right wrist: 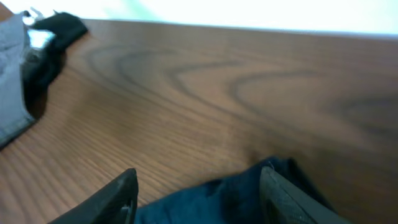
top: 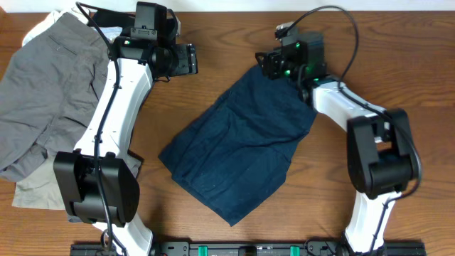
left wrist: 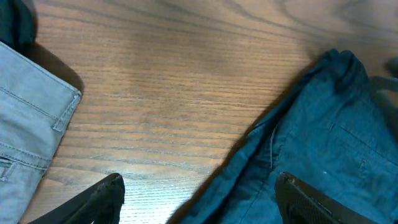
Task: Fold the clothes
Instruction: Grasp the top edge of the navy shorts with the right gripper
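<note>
The dark navy shorts [top: 238,146] lie folded and slanted in the middle of the wooden table. My right gripper [top: 264,64] is at their far corner. In the right wrist view its fingers [right wrist: 199,186] are open, with a raised tip of navy cloth [right wrist: 249,193] between them. My left gripper [top: 189,60] is open, left of that far corner and above bare wood. In the left wrist view its fingers [left wrist: 199,190] straddle the left edge of the navy shorts [left wrist: 323,137].
Grey shorts [top: 50,92] lie at the far left over a beige garment [top: 32,193], with white cloth [top: 44,23] at the back; they also show in the left wrist view [left wrist: 28,124]. A black garment [right wrist: 57,30] lies beyond. Table wood [top: 220,43] separates the piles.
</note>
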`<act>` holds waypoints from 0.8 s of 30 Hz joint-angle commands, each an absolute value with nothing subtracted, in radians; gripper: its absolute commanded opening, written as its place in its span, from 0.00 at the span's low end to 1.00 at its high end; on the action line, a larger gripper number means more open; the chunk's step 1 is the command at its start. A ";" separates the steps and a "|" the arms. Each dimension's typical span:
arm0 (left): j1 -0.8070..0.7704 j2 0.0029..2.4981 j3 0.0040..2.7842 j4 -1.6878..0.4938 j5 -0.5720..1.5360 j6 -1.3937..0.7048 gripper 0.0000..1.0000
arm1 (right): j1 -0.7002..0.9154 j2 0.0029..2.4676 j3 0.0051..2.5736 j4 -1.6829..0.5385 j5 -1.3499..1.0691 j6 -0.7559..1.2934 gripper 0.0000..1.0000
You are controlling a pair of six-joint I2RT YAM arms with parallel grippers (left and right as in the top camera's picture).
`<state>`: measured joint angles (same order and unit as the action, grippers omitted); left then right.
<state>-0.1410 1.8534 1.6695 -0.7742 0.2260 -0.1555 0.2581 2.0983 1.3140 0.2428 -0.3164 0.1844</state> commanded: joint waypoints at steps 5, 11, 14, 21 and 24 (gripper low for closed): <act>-0.142 1.870 1.637 -0.783 0.224 -0.134 0.78 | 0.262 2.136 1.322 0.190 -0.210 0.271 0.56; -0.158 1.870 1.637 -0.808 0.220 -0.093 0.78 | 0.187 1.996 1.322 -0.117 -0.210 0.277 0.70; -0.176 1.871 1.637 -0.804 0.215 -0.075 0.78 | 0.128 1.908 1.322 -0.294 -0.210 0.286 0.72; -0.208 1.871 1.637 -0.800 0.102 -0.075 0.78 | 0.011 1.860 1.320 -0.562 -0.245 0.314 0.60; -0.208 1.871 1.637 -0.800 0.086 -0.075 0.79 | -0.001 1.883 1.320 -0.604 -0.271 0.315 0.55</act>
